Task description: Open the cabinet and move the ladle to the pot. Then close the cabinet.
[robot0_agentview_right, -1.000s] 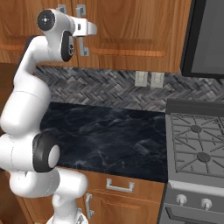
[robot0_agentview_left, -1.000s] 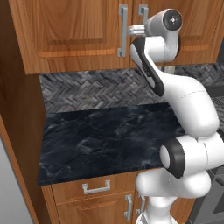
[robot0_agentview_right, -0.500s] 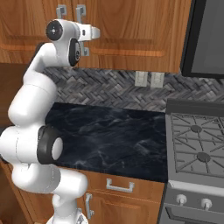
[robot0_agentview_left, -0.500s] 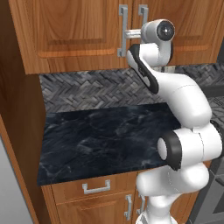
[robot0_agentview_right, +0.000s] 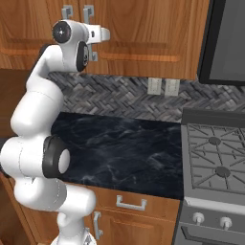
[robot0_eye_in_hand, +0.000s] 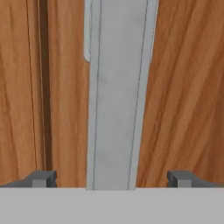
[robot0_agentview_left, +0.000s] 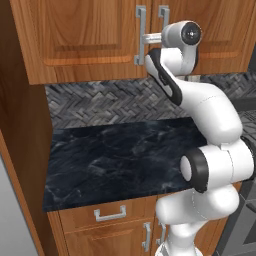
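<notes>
My arm (robot0_agentview_left: 210, 115) is a glossy white Franka Panda built from rounded, bulbous segments, with dark grey to black bands at the joints. I see a round dark cap with a small pale centre on the side of its topmost joint. The hand is a pale grey-white block, and my gripper (robot0_eye_in_hand: 112, 178) ends in two small, dark grey, squared finger tips (robot0_eye_in_hand: 41, 178)

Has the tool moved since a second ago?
Yes. The tool has dropped lower along the cabinet door's bar handle and closed in on it.
</notes>
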Robot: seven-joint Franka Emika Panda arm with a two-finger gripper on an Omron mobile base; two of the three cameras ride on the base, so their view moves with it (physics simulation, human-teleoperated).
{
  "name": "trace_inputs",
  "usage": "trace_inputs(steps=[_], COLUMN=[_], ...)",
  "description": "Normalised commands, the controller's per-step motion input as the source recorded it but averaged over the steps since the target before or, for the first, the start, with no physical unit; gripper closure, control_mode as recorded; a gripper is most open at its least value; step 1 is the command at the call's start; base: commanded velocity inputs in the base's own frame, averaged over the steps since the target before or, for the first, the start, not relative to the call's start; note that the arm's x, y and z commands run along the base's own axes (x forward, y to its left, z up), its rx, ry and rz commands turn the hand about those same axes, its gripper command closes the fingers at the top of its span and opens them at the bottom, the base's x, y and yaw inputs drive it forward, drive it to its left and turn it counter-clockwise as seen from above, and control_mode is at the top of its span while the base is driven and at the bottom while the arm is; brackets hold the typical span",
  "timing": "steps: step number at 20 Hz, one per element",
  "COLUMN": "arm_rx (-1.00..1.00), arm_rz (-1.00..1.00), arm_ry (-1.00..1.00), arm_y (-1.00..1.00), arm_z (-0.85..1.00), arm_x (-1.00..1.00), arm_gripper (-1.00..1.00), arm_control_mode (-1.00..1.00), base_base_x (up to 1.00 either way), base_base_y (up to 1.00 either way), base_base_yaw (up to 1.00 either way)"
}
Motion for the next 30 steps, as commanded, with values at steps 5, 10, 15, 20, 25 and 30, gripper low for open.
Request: trace_inputs(steps=[5, 10, 15, 20, 25, 30], arm_rx=[0.0, 0.0, 0.0, 0.0, 0.0, -0.02], arm_rz=[0.0, 0.0, 0.0, 0.0, 0.0, 0.0], arm_ry=[0.02, 0.03, 0.0, 0.0, 0.0, 0.01], arm_y=[0.0, 0.0, 0.0, 0.0, -0.18, -0.42], arm_z=[-0.01, 0.0, 0.0, 0.0, 0.0, 0.04], arm_x=[0.03, 0.0, -0.17, -0.57, -0.9, -0.96], arm_gripper=[1.0, 1.0, 1.0, 1.0, 1.0, 1.0], arm_control_mode=[-1.0, -1.0, -1.0, -1.0, -1.0, -1.0], base_base_x=[0.0, 0.0, 0.0, 0.0, 0.0, 0.0], base_base_y=[0.0, 0.0, 0.0, 0.0, 0.0, 0.0], base_base_yaw=[0.0, 0.0, 0.0, 0.0, 0.0, 0.0])
